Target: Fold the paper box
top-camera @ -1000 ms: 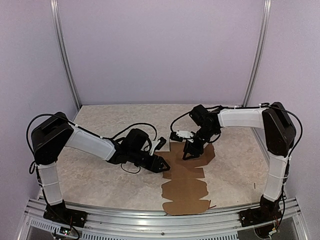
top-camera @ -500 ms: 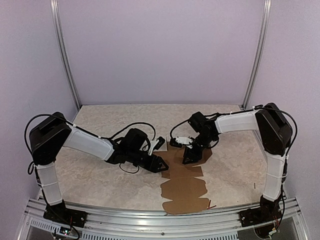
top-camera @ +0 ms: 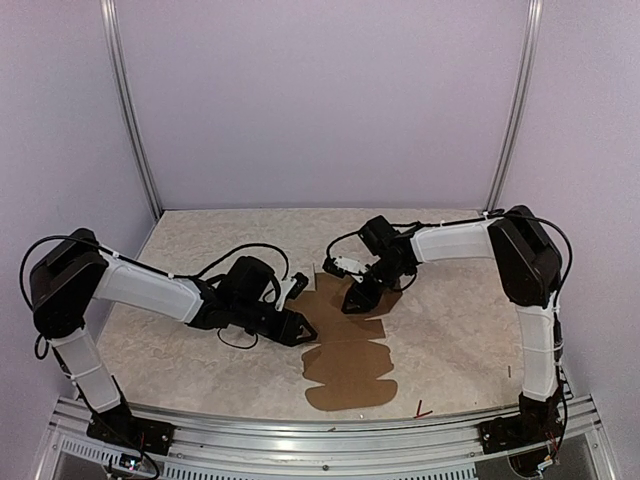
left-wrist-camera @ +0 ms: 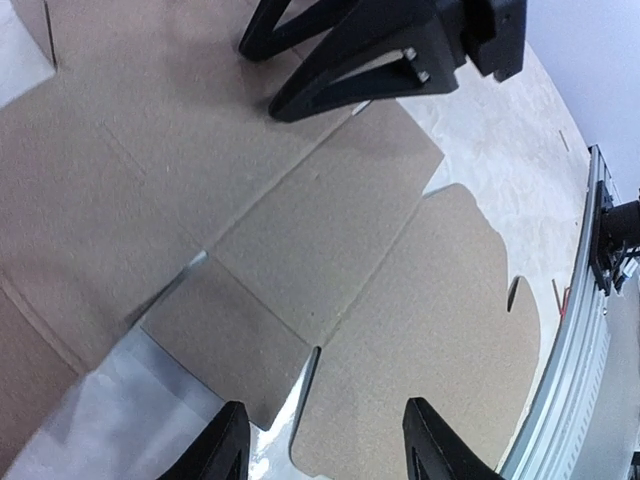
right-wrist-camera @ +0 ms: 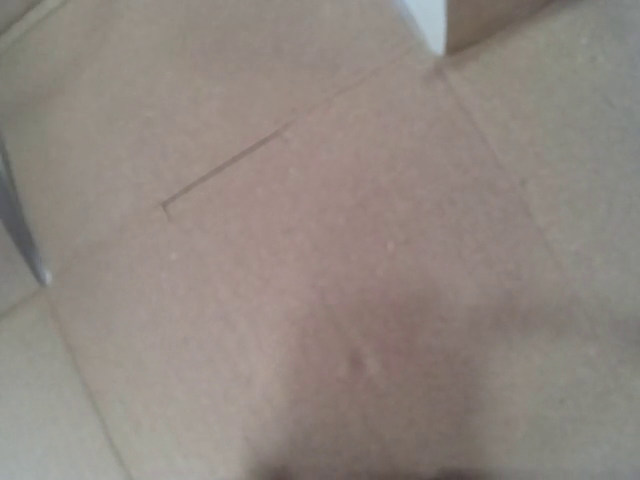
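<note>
The paper box [top-camera: 350,365] is a flat brown cardboard sheet lying unfolded on the table between the arms. My left gripper [top-camera: 303,333] is open and low at the sheet's left edge. In the left wrist view its tips [left-wrist-camera: 330,440] straddle a slit between two flaps of the sheet [left-wrist-camera: 400,300]. My right gripper [top-camera: 352,300] presses down on the far part of the sheet. It also shows in the left wrist view [left-wrist-camera: 262,78] with its tips a little apart and nothing between them. The right wrist view shows only cardboard [right-wrist-camera: 350,250] very close, no fingers.
A small reddish scrap [top-camera: 421,410] lies by the front edge and a dark scrap [top-camera: 508,372] lies near the right arm's base. The aluminium rail [top-camera: 300,440] runs along the near edge, also in the left wrist view [left-wrist-camera: 590,300].
The sheet has slid to the left and slightly farther back under the right gripper. Both arms have moved left with it.
</note>
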### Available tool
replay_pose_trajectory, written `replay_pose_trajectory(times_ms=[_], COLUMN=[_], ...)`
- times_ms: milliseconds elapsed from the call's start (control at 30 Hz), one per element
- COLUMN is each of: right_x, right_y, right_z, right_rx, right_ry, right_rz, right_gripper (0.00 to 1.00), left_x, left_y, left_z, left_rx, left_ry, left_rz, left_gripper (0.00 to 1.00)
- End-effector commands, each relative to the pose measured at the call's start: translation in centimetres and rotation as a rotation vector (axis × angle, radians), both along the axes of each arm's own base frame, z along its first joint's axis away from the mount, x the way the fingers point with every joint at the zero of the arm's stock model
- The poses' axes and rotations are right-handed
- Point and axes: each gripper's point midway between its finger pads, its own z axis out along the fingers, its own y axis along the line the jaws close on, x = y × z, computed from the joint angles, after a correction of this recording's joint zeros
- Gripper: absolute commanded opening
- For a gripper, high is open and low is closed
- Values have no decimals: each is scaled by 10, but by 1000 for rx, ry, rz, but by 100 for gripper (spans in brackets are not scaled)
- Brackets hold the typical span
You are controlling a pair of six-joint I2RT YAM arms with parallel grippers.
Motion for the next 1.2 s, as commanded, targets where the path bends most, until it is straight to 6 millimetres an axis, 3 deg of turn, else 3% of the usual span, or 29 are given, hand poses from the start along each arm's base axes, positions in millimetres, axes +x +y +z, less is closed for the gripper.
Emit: replay_pose_trajectory(times_ms=[0,133,300,767,1167], right_x=[-28,-30,-34,-53,-59], right_y=[-26,-28,-28,-28,-30], right_z=[-62,-64,-67,-85,-91], right_rx=[-157,-160,-157,-143,-129], right_ry=[167,170,189,297,352], right_rz=[-68,-66,-64,-69,-80], right_gripper=[40,40,40,36,35], left_x=[-4,2,4,9,11], left_y=[18,20,3,-33,-55], left_z=[-18,-26,-28,0,-22], left_rx=[80,111,81,-38,-20], left_ry=[41,42,51,17,38], left_rz=[60,83,33,-77,-135], left_gripper=[52,54,54,49,49])
